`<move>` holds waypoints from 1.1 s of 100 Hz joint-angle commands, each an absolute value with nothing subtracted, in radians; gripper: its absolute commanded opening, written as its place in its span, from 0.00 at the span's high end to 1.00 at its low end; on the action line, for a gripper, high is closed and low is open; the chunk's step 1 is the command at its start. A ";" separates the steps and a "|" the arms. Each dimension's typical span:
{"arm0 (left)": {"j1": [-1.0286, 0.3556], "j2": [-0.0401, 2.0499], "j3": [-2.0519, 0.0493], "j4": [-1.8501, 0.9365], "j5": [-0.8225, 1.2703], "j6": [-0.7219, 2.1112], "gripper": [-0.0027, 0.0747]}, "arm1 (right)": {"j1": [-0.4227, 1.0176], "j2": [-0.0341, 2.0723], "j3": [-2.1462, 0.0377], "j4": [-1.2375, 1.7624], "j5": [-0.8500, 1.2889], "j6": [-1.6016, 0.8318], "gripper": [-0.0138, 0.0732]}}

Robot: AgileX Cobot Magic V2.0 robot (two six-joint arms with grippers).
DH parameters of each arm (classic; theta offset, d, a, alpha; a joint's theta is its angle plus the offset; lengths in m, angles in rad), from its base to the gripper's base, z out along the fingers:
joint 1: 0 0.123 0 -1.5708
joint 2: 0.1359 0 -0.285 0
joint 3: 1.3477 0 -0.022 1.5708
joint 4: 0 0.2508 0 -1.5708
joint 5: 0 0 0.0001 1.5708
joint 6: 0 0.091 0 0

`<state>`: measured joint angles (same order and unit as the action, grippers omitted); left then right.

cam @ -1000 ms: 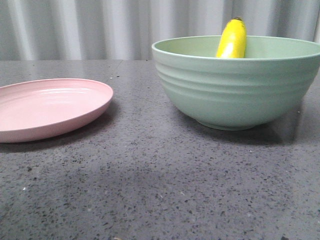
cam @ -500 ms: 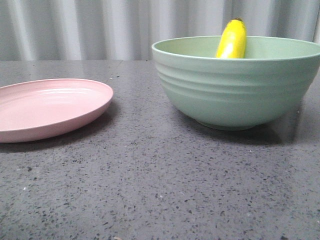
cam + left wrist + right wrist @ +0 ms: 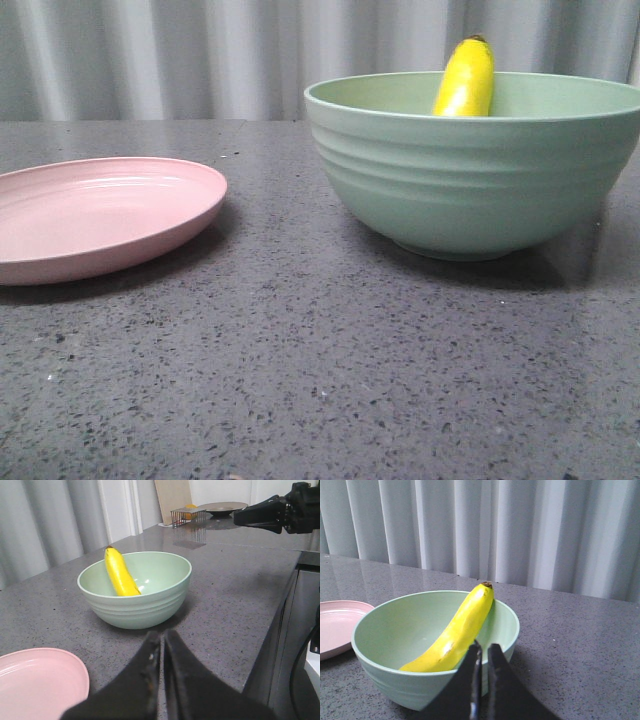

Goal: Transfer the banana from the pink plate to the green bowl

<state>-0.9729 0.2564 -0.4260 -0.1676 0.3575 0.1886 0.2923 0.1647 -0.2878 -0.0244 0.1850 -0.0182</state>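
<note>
No readable text, label, brand, number or sign is to be found on any object in the views.

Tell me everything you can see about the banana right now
The banana is bright yellow, smooth and glossy, plastic-looking, with a stubby dark tip. It lies inside the green bowl, one end down on the bowl's floor, its body leaning against the inner wall, the tipped end poking above the rim. In the front view only that upper end shows. No gripper touches it, and the pink plate sits apart, bare.
</note>
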 commanded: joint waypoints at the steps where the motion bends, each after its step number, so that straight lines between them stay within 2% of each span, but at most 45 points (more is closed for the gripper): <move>1: -0.971 0.266 -0.450 -0.180 0.282 0.180 0.99 | 0.285 0.175 -0.312 -0.036 0.096 -0.027 0.91; 16: -0.966 0.266 -0.430 -0.107 0.270 0.180 0.99 | 0.285 0.175 -0.312 -0.036 0.096 -0.027 0.91; 29: -0.911 0.266 -0.364 0.000 0.178 0.178 0.99 | 0.285 0.175 -0.312 -0.036 0.096 -0.027 0.91; 55: -0.597 0.266 -0.136 0.000 -0.250 0.108 0.99 | 0.285 0.175 -0.312 -0.036 0.096 -0.027 0.91; 64: -0.490 0.259 -0.070 0.000 -0.322 0.108 0.99 | 0.285 0.175 -0.312 -0.036 0.096 -0.027 0.91; 78: -0.373 0.182 0.013 -0.040 -0.322 0.108 0.99 | 0.285 0.175 -0.312 -0.036 0.096 -0.027 0.91; 97: -0.183 0.058 0.010 -0.054 -0.165 0.108 0.99 | 0.285 0.175 -0.312 -0.036 0.096 -0.027 0.91; 110: -0.105 -0.039 0.010 -0.059 -0.035 0.108 0.99 | 0.285 0.175 -0.312 -0.036 0.096 -0.027 0.91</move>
<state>-0.1478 0.0096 0.0016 -0.0433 -0.0657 0.1159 0.2923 0.1647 -0.2878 -0.0261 0.1811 -0.0182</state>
